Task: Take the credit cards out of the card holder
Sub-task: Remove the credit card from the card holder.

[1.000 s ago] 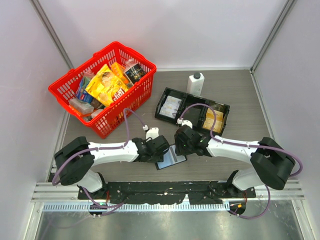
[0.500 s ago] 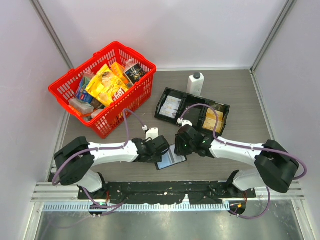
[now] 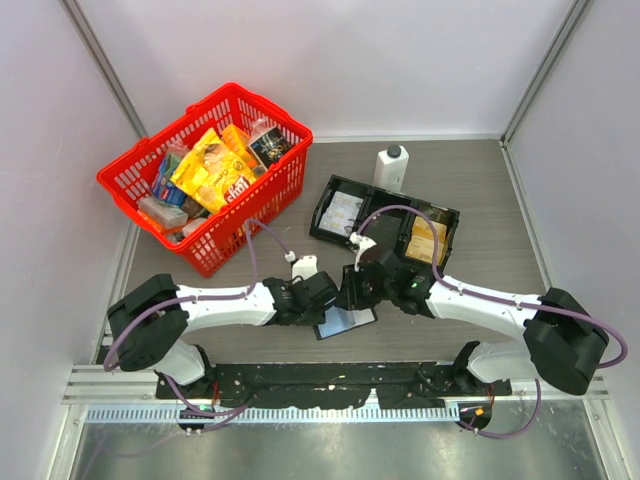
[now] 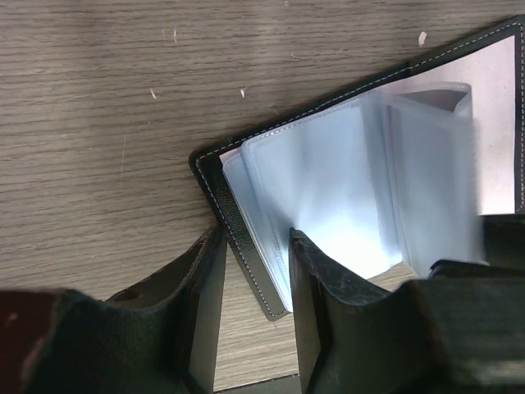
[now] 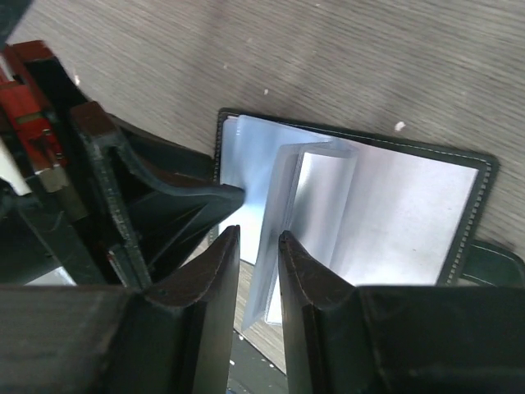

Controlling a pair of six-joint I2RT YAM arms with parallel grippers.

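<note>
- Lying open on the table's near middle: card holder (image 3: pixel 345 322), between both grippers.
- Left gripper (image 4: pixel 250 287) part open at its left cover edge.
- Right gripper (image 5: pixel 258 271) part open at a clear sleeve (image 5: pixel 275 222).

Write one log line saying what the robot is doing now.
left gripper: part open at card holder edge | right gripper: part open at clear sleeves

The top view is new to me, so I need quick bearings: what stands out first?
The red basket packed with bright packets sits at the back left. At the near centre, the left gripper and right gripper meet over the open card holder. Behind them are a black tray and a white bottle.
</note>
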